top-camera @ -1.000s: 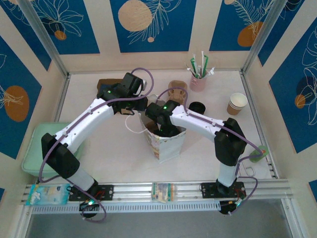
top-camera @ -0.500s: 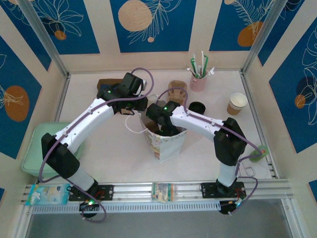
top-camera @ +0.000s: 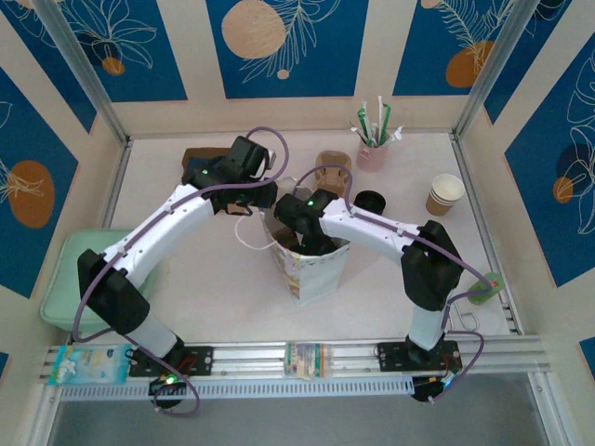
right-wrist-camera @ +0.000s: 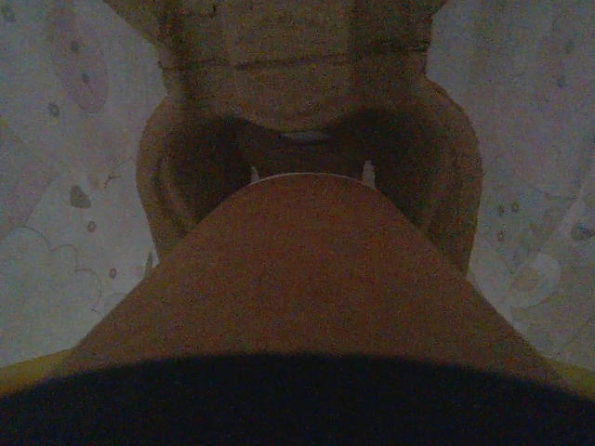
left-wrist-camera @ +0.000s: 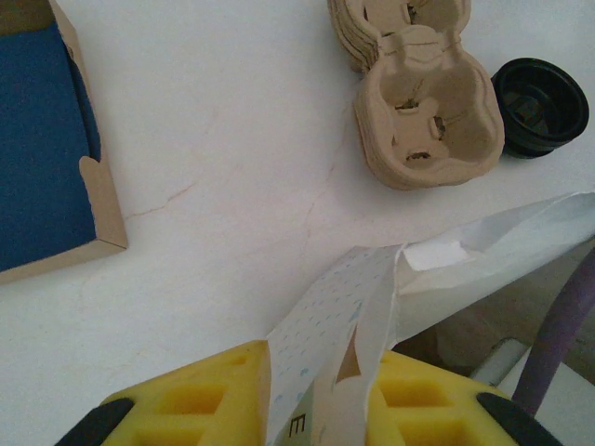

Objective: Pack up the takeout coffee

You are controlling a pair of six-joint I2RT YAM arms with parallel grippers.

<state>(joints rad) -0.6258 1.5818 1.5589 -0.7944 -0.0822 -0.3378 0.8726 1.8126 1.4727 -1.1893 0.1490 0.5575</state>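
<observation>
**Coffee cup lowered into the white bag, a claw on each**

Top view: The white table sits in a booth of cream walls set with blue panels bearing orange discs. A pale green plastic tray lies at the table's left edge. Along the back stand a pink cup of wrapped straws, a stack of lidless tan paper cups, loose black lids and brown pulp cup carriers. The upright white paper bag stands mid-table with its mouth open. The left claw is at the bag's back left rim. The right claw reaches down through the mouth.

Left wrist view: The left claw has its yellow fingers pinched together on the bag's rim. Beyond it on the table lie the stacked pulp carriers, a black lid and a flat cardboard box with a blue inside.

Right wrist view: It is dim here, with the bag's printed walls on either side. The takeout coffee, a small tan kraft-paper cup with a round black plastic lid, is inside the bag. It is clamped in the right claw, whose yellow shows faintly at both lower corners. The cup is upright, its long axis running straight away from the camera. The lid is nearest and the narrow base points down at a pocket of a pulp carrier on the bag's floor. Whether the base is seated in the pocket cannot be told.
</observation>
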